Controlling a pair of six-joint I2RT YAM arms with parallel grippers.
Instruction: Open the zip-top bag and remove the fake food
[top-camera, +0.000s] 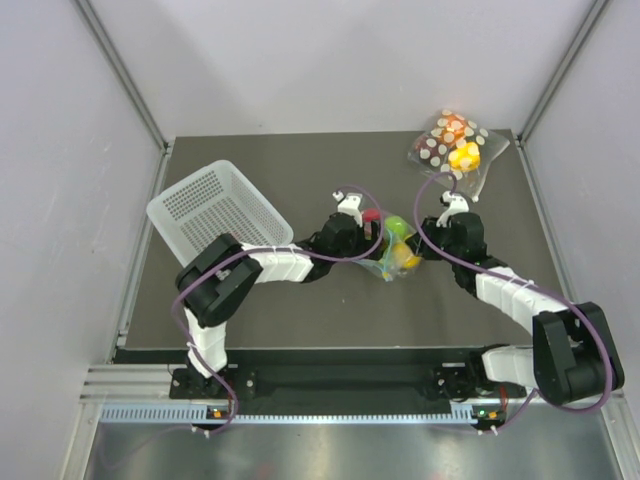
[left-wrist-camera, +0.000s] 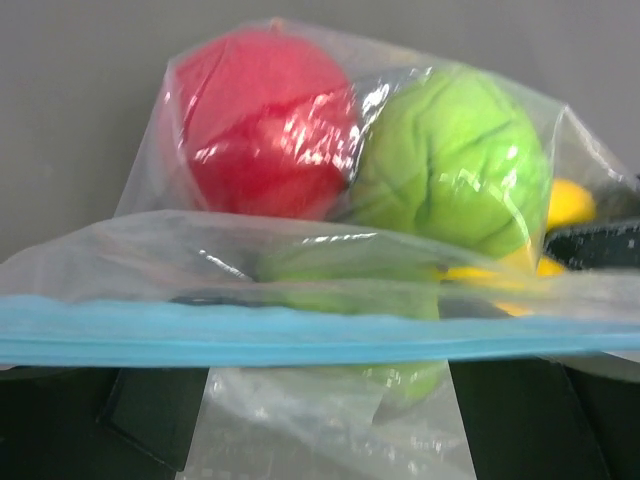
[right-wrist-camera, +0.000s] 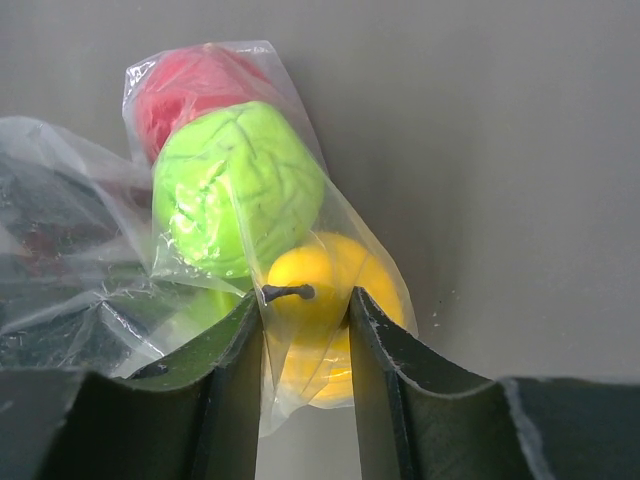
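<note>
The clear zip-top bag (top-camera: 392, 252) lies on the black mat between my two grippers. In the left wrist view its teal zip strip (left-wrist-camera: 300, 335) runs across in front of me, with the red fruit (left-wrist-camera: 260, 125), the green fruit (left-wrist-camera: 450, 160) and part of the yellow fruit (left-wrist-camera: 570, 205) behind it in the bag. My left gripper (left-wrist-camera: 330, 410) has its jaws well apart, with loose bag plastic between them. My right gripper (right-wrist-camera: 305, 300) is shut on the bag's end, pinching the yellow fruit (right-wrist-camera: 320, 265) through the plastic. The green fruit (right-wrist-camera: 235, 185) and the red fruit (right-wrist-camera: 195, 85) lie beyond it. No peach-orange fruit shows.
A white perforated basket (top-camera: 215, 205) stands tilted at the mat's left. A polka-dot bag (top-camera: 455, 145) with yellow and orange pieces lies at the back right corner. Grey walls enclose the mat (top-camera: 300, 310) on three sides.
</note>
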